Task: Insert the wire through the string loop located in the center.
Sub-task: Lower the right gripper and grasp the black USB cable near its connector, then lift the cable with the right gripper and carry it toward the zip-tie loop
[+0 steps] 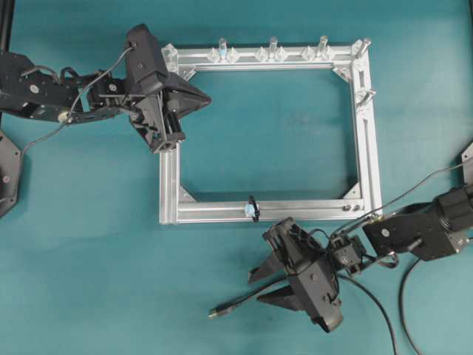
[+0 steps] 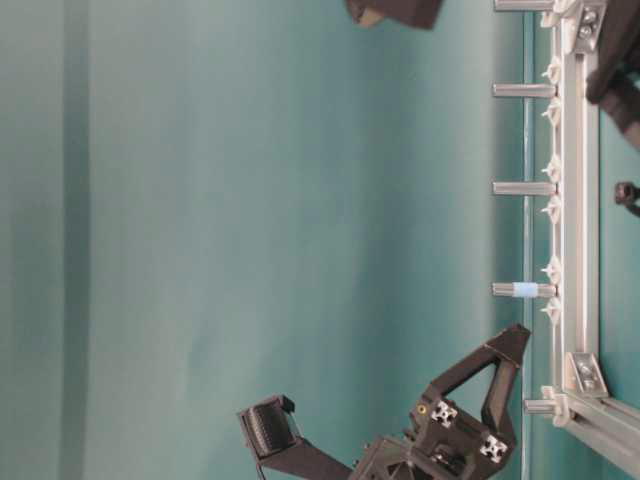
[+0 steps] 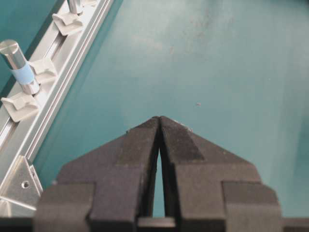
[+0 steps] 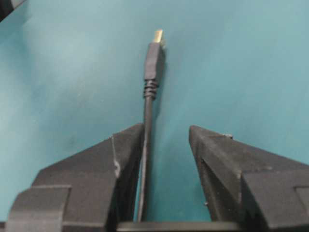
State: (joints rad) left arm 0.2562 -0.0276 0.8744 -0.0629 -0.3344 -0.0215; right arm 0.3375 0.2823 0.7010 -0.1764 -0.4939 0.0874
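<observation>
The wire [image 1: 244, 300] is seen in the lower middle of the overhead view, on the teal table [image 1: 89, 281]. It is a thin black cable with a moulded black plug body, ribbed at its neck, and a small gold metal tip. Its long axis runs almost level in that view, and the tip points to the left, a little downward. In the right wrist view the wire [image 4: 147, 125] goes straight up the frame, with the tip at the top.

The right gripper [image 1: 272, 284] is placed around the wire, and its jaws are apart. In the right wrist view the cable lies against the inner face of the left finger [image 4: 126, 159], and a clear gap is seen to the other finger, so the wire is not clamped.

The string loop [image 1: 253, 208], small and black with a light-blue bit, sits on the lower bar of the silver frame [image 1: 369, 140], just above the right gripper. The frame is a rectangle of grooved aluminium bars, with short upright posts [image 1: 273, 46] along its upper bar.

The left gripper [image 1: 203, 98] is at the upper left corner of the frame. Its jaws are together, the tips are touching, and nothing is held between them.
</observation>
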